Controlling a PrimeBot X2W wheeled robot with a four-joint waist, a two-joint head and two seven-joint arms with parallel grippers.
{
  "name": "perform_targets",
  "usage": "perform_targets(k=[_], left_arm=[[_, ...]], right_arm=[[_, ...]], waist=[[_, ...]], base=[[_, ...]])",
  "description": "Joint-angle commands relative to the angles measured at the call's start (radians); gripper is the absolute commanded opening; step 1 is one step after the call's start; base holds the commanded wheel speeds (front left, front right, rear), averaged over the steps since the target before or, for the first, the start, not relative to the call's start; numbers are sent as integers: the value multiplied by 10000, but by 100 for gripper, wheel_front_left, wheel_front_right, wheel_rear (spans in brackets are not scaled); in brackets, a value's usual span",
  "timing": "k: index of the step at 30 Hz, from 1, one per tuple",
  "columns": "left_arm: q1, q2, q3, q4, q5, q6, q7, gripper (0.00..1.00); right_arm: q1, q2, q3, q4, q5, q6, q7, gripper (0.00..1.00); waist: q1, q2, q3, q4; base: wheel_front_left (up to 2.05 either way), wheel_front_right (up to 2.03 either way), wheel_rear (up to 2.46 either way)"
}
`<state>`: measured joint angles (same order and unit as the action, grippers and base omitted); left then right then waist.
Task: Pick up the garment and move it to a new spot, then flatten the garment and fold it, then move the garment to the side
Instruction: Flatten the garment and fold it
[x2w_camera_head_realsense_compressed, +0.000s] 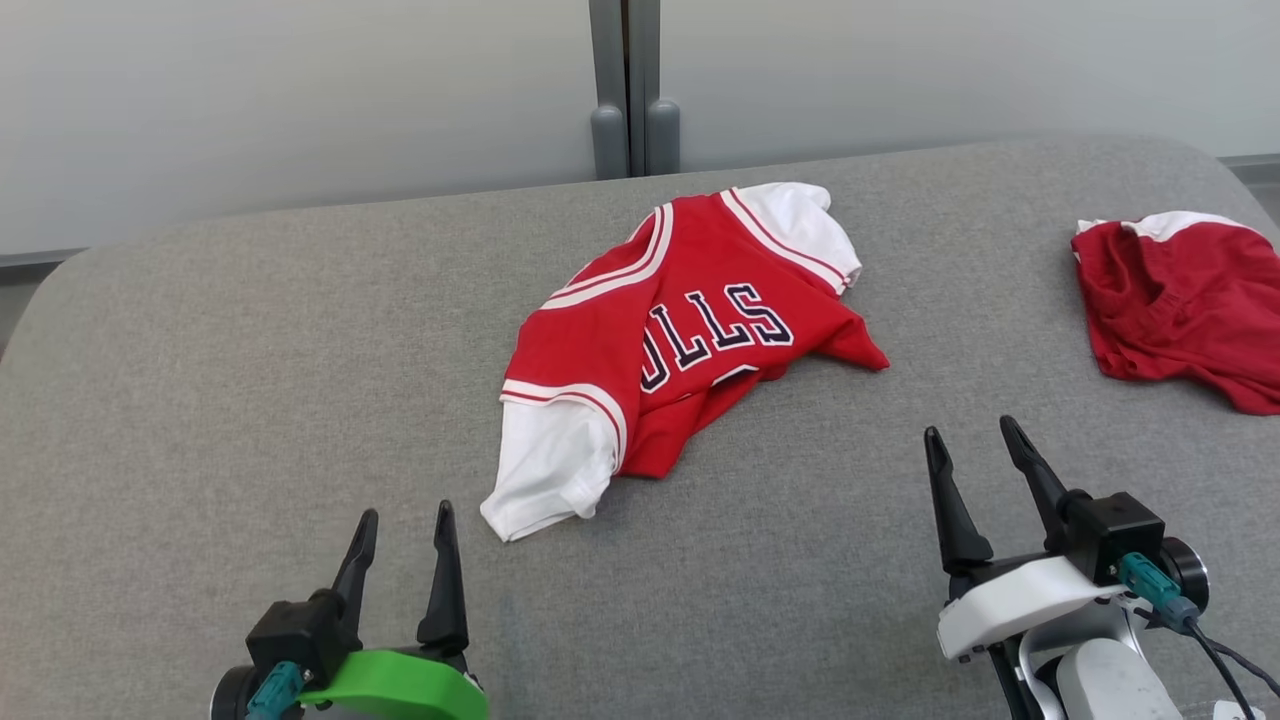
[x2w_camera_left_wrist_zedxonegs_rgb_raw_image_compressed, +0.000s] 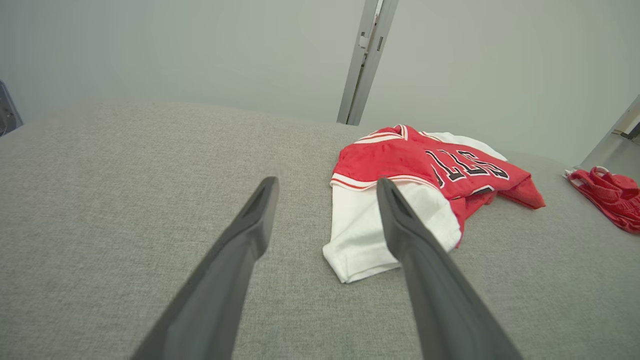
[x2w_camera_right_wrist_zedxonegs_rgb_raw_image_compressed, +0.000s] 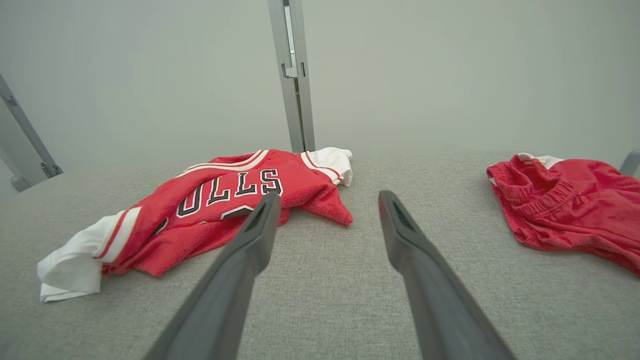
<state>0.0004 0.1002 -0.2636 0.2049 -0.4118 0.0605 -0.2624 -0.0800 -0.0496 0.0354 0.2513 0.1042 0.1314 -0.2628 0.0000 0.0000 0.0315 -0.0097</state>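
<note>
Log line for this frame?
phase: pre-grasp | left end effector: open, empty | right end effector: open, empty | jersey: crumpled, untouched

Left gripper (x2w_camera_head_realsense_compressed: 406, 510): two long, dark, tapering fingers (x2w_camera_head_realsense_compressed: 443, 580) on a black block, backed by a bright green curved cover (x2w_camera_head_realsense_compressed: 395, 690) and a teal plug (x2w_camera_head_realsense_compressed: 272, 690). The right gripper (x2w_camera_head_realsense_compressed: 970, 427) wears a white cover (x2w_camera_head_realsense_compressed: 1010, 600), and its teal connector (x2w_camera_head_realsense_compressed: 1150, 585) trails a black cable (x2w_camera_head_realsense_compressed: 1225, 660).
</note>
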Motion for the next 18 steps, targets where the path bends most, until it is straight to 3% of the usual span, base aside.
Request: perform_targets(k=[1,16,17,18], left_arm=[[-270,-13,-22,115,137,-80,-32,100],[-2368,-139,-670,3309,356,69,1262,100],[-2427,-140,-687,3450,358,37,1231,87],[-2505,-140,-678,3586,333,9,1173,45]], right_arm=[[-145,-18,-4,5,16,-15,-27,100],[-738,-17,184,11,185,-15,-27,100],[-743,-15,176,12,185,-15,-27,100],[-738,-15,162,9,193,-15,-27,100]], waist=[[0,0,185,-24],[0,0,1369,-967],[0,0,1399,-1016],[0,0,1429,-1055]], base=[[0,0,0],[0,0,0],[0,0,0],[0,0,0]])
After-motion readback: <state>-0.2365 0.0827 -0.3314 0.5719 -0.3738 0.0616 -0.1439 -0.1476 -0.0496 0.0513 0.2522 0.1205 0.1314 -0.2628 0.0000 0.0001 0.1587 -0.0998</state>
